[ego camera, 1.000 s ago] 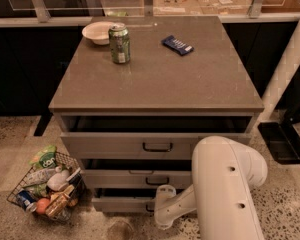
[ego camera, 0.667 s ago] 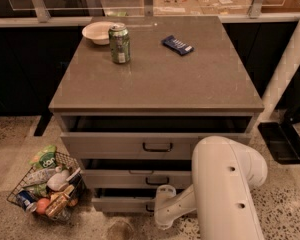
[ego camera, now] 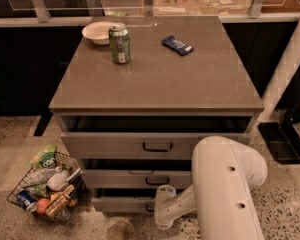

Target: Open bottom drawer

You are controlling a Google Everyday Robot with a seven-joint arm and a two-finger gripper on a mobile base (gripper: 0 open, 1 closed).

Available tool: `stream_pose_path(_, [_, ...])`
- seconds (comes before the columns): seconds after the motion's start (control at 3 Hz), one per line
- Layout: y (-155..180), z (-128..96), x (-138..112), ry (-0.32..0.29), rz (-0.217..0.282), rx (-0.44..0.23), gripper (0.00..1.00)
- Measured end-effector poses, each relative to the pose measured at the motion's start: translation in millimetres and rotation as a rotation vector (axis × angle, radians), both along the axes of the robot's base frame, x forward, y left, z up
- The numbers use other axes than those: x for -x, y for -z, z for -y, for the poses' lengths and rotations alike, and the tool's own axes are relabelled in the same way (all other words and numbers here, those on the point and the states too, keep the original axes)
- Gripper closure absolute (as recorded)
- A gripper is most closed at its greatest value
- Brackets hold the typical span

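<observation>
Green can (ego camera: 119,44) beside white bowl (ego camera: 98,32), upper left; blue packet (ego camera: 178,45) upper centre; wire basket (ego camera: 14,194) of groceries, lower left.

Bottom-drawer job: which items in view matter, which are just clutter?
Job: bottom drawer; gripper, low at that drawer's front.

Lying about: white bowl, green can, blue snack packet on the cabinet top; wire basket of groceries on the floor; top drawer; middle drawer.

White rounded arm (ego camera: 225,194), screws (ego camera: 228,168); jaws at bottom drawer (ego camera: 121,204)
</observation>
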State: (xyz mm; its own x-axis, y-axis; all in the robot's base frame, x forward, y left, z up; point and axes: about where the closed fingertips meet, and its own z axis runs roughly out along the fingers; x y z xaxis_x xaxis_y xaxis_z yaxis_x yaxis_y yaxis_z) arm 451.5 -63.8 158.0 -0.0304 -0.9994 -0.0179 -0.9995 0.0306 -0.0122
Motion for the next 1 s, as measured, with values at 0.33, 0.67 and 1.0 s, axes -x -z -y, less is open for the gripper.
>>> stream_pose_path(0.33, [0.0,0.0,0.1,0.000,0.000,0.000,0.30])
stream_pose_path(0.67, [0.0,0.0,0.1,0.000,0.000,0.000,0.06])
stream_pose_path(1.0, [0.1,0.0,0.2,0.000,0.000,0.000,0.00])
